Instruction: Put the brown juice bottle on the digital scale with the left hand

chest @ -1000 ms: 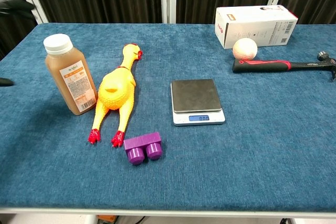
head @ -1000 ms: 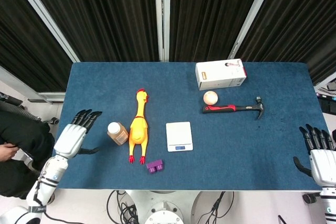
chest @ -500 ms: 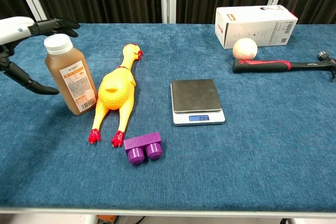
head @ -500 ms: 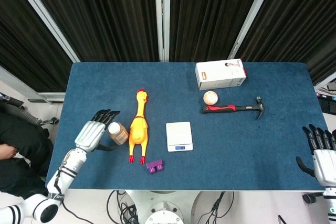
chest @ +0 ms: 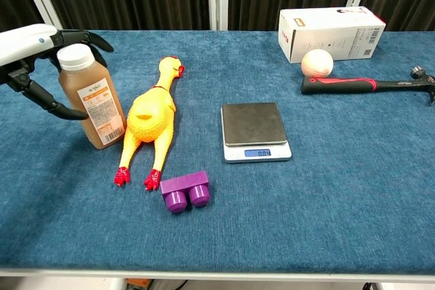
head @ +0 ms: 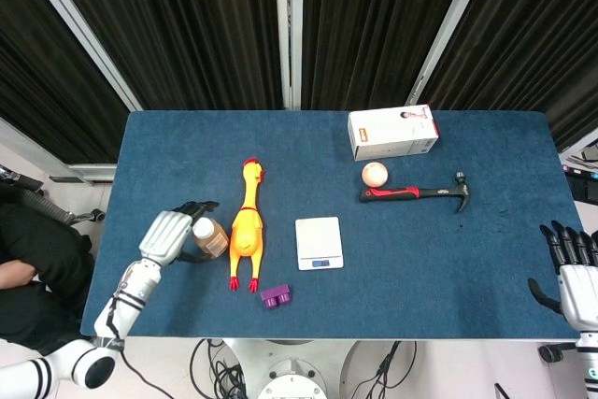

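The brown juice bottle [head: 209, 237] with a white cap stands upright at the left of the blue table, beside the rubber chicken. In the chest view the bottle [chest: 92, 100] shows its orange label. My left hand [head: 168, 235] is at the bottle's left side; its fingers [chest: 81, 36] reach behind the cap and the thumb curves toward the bottle's lower left, not closed on it. The digital scale [head: 319, 242] sits bare at the table's middle, also seen as the scale [chest: 253, 127] in the chest view. My right hand [head: 572, 263] hovers off the table's right edge, fingers spread, holding nothing.
A yellow rubber chicken [chest: 151, 120] lies between bottle and scale. A purple block [chest: 185, 191] sits near the front edge. At the back right are a white box [chest: 331, 24], a pale ball [chest: 317, 63] and a red-handled hammer [chest: 360, 85].
My left hand has moved right from the table's left edge up to the bottle, and its fingers now wrap partly round it. The bottle has not moved. The right hand has hardly moved.
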Available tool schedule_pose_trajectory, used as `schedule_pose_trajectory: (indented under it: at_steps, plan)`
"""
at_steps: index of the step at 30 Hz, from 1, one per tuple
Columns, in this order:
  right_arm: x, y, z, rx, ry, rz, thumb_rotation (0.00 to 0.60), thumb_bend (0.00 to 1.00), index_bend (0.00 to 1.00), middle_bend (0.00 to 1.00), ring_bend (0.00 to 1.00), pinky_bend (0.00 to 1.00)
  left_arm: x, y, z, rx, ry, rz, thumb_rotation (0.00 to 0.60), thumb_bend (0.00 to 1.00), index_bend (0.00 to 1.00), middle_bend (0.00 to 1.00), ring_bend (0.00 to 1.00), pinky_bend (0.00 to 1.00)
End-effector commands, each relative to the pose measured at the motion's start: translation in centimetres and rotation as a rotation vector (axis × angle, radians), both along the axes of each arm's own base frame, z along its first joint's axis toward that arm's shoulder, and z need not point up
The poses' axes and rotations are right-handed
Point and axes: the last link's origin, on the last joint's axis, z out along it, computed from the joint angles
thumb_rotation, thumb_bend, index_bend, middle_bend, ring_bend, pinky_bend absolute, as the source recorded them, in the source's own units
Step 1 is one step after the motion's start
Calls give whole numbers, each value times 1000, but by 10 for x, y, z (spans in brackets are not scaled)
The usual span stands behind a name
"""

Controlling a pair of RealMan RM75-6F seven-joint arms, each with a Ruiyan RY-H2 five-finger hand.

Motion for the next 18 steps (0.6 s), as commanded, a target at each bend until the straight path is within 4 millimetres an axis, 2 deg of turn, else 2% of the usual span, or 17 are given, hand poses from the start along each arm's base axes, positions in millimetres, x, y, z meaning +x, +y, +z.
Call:
schedule_pose_trajectory:
  at_steps: [1, 10, 18]
  plan:
    - [0, 0, 0, 0, 1, -2, 600, 222, 0, 0, 0, 0, 0, 1, -1, 6, -1, 1, 600, 13, 305, 357, 324, 537]
    - [-1, 0, -1, 8, 2, -13, 600, 222, 0, 0, 0, 0, 1, 2, -2, 29, -9, -13, 600, 27, 446, 486, 478, 653]
    - [-2, 1, 0, 6, 1, -18, 600, 222, 0, 0, 0, 0, 3, 3, -1, 61, -23, -22, 600, 34, 500, 535, 504, 651]
